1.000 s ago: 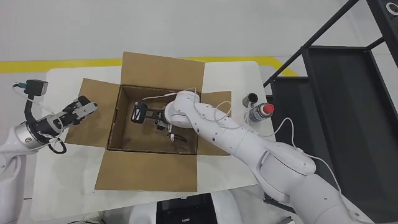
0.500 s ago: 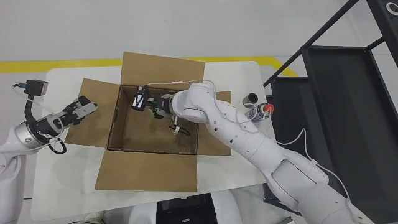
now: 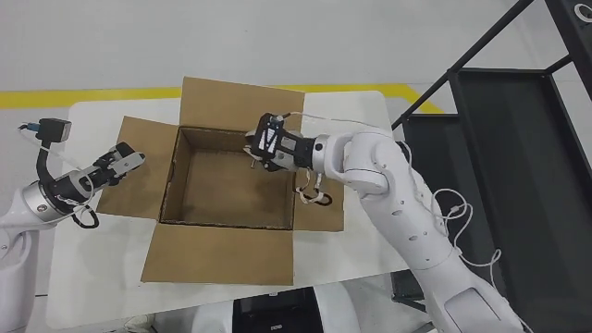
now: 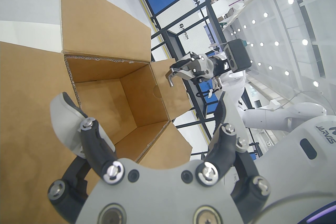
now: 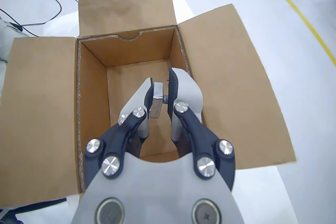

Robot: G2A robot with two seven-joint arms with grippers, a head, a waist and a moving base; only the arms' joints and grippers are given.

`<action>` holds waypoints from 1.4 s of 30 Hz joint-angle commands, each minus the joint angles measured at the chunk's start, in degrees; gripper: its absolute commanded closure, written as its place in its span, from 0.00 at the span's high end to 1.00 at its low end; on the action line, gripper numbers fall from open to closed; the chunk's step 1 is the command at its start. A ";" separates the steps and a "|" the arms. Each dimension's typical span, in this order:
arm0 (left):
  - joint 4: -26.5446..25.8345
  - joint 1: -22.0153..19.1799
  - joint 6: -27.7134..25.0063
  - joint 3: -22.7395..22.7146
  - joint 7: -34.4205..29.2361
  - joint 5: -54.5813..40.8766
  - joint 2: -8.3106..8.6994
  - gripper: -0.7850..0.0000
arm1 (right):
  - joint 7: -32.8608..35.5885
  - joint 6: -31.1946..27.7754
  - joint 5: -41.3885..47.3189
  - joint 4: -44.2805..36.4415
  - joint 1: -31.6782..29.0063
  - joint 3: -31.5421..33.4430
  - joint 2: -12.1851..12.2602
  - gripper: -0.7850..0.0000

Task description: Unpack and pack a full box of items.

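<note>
We saw the right gripper (image 3: 252, 151) clamped on a small metal part (image 5: 157, 101), just inside the right edge of the box (image 3: 227, 190) opening, near its upper-right corner in the top view. In the right wrist view the part looked like a flat silver block. Its long axis ran along the fingers (image 5: 189, 93), and a short pin stuck out sideways against one pad. From the left wrist view the right gripper (image 4: 174, 72) sat level above the box's (image 4: 105, 93) far wall, with a thin piece of the part (image 4: 170, 79) hanging down past the fingertips; we could not tell its exact shape.

The right arm entered the top view from the lower right, bent at the elbow right of centre, and its forearm ran leftward, so the gripper pointed toward the left of the frame. The right wrist view looked down between the closed-in fingers of that gripper (image 5: 160, 78) into the box (image 5: 131, 51), whose floor was bare brown card.

The left gripper (image 3: 125, 161) hung at the left of the top view over the box's left flap, angled toward the opening. Its fingers (image 4: 65, 114) stood wide apart, holding nothing.

The box sat centre-left on a white table (image 3: 342, 111), all four flaps spread outward. A black rack (image 3: 518, 129) stood at the right of the frame.
</note>
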 commanded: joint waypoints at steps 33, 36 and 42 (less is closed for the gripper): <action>0.00 0.00 0.00 0.00 0.00 0.00 0.00 1.00 | 0.58 -10.24 2.63 -16.75 -17.37 15.58 3.96 0.00; 0.00 0.00 0.00 0.00 0.00 0.00 0.00 1.00 | 1.43 -13.36 4.76 -21.19 -23.75 21.21 5.01 0.00; 0.00 0.00 0.00 0.00 0.00 0.00 0.00 1.00 | 2.16 -16.19 7.82 -23.93 -33.62 30.40 7.28 0.00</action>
